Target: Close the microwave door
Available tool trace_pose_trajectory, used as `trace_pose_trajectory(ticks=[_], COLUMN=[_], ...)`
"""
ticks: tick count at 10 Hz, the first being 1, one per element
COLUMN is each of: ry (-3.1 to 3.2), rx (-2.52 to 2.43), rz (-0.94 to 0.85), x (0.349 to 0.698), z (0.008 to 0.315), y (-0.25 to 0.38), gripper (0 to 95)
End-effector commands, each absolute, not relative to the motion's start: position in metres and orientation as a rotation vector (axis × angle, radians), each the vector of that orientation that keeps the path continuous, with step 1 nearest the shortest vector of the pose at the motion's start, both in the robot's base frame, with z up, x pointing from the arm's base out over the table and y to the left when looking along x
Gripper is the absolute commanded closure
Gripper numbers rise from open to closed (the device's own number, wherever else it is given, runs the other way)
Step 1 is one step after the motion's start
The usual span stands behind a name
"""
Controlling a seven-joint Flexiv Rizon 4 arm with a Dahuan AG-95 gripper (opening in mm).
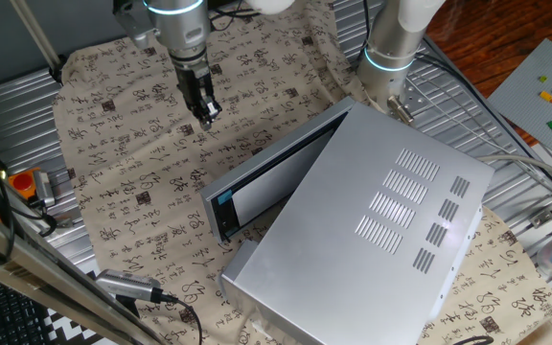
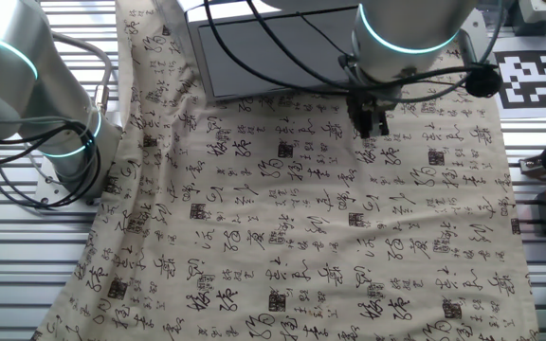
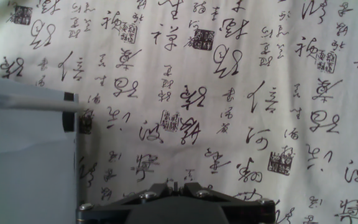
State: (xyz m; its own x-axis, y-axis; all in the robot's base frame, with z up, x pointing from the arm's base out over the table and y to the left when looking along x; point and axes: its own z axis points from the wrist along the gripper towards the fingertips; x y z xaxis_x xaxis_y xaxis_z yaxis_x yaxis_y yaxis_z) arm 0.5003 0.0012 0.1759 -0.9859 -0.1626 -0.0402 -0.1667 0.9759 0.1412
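The microwave (image 1: 381, 230) is a large silver box with vent slots, lying on the calligraphy-print cloth. The microwave door (image 1: 271, 182) is a long silver-framed panel with a pale window and a blue-lit strip at its near end; it stands ajar, angled away from the casing. My gripper (image 1: 206, 117) hangs above the cloth to the left of the door, apart from it, fingers together and empty. In the other fixed view my gripper (image 2: 372, 123) is just in front of the door (image 2: 273, 57). In the hand view the door's end (image 3: 23, 155) fills the lower left.
A second arm (image 1: 394, 43) stands behind the microwave and shows at the left in the other fixed view (image 2: 55, 114). An orange object (image 1: 25, 182) lies at the cloth's left edge. A small silver camera with a cable is near the front. A grey brick plate (image 1: 549, 96) is at the far right.
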Motion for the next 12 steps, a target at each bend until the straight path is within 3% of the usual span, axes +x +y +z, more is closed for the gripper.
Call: trace_pose_trajectory(ticks=[1, 3, 5, 9, 12], ry=[3.085, 3.088, 3.065, 3.096, 3.111], rx=[-0.313, -0.273, -0.146, -0.145, -0.124], rz=[0.225, 0.266, 0.578, 0.648, 0.622], x=[0.500, 0.501, 0.508, 0.522, 0.523], z=[0.175, 0.175, 0.191, 0.221, 0.223], y=[0.001, 0.001, 0.005, 0.027, 0.029], gripper=[95.0, 95.0, 95.0, 95.0, 95.0])
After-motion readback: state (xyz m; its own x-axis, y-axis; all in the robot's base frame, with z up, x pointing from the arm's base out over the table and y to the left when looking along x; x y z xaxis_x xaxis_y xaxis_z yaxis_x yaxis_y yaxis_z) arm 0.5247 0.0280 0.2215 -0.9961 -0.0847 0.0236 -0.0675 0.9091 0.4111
